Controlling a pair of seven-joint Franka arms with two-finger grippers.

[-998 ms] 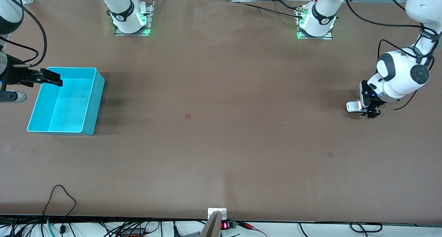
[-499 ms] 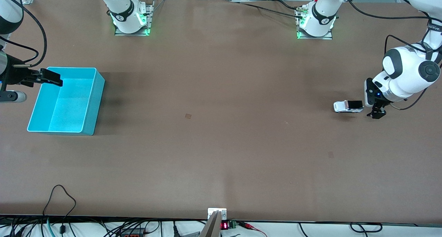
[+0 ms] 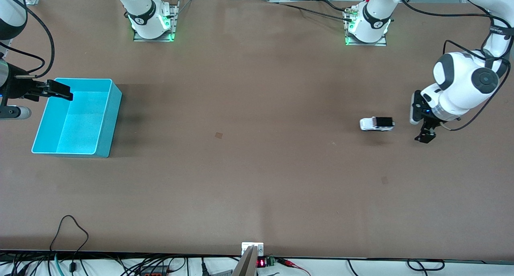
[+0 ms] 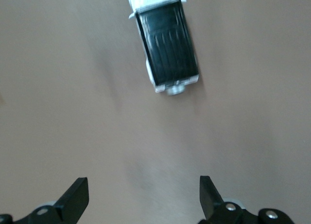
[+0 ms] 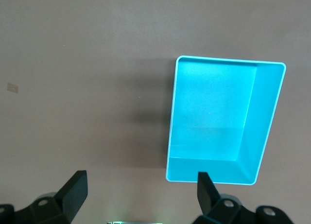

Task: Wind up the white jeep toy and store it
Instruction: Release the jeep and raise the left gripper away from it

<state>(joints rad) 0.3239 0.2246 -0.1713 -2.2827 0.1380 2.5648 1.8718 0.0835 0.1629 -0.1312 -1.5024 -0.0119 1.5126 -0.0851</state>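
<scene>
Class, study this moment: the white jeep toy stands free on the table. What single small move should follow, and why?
Probably the right end effector, open over the cyan bin, should wait there. The white jeep toy stands loose toward the left arm's end of the table, clear of the open left end effector and pointed toward the bin, with bare table between.

You look down from high across the brown table, facing both bases. Your left wrist camera looks straight down, close over the small white black-roofed jeep toy; your right wrist camera, higher, over the open cyan plastic bin. The front view shares both.
</scene>
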